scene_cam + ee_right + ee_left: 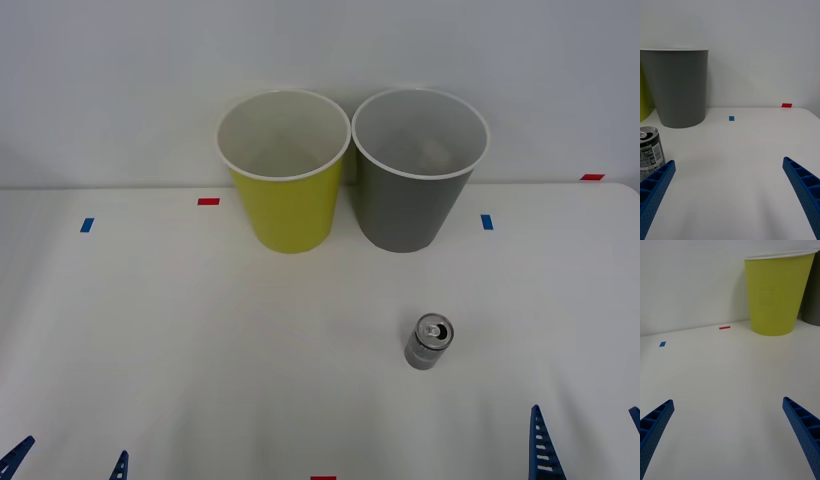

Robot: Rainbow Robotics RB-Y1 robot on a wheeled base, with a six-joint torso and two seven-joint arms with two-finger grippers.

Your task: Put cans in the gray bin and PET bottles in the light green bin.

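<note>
Front view: the can (pixel 429 342) stands upright on the white tabletop (pixel 180 340), long axis vertical, pull-tab top facing up. It sits nearer the robot than the gray bin (pixel 415 170) and well apart from it. The green bin (pixel 285 170) stands just beside the gray one, both upright with mouths open upward; whether their rims touch is hard to tell. The left hand (pixel 68 462) and right hand (pixel 588 440) are cut off by the lower edge, with blue fingertips alone in sight, spread wide and holding nothing.

Right wrist view: the right hand's fingers (pixel 655 187) are far apart and empty, well above the tabletop. The can, cropped by the frame edge, stands just beside one finger; most of its label print is too small to read. The gray bin stands beyond it.

Left wrist view: the left hand's fingers (pixel 803 431) are also wide open and empty, aimed toward the green bin, which stands well ahead.
</note>
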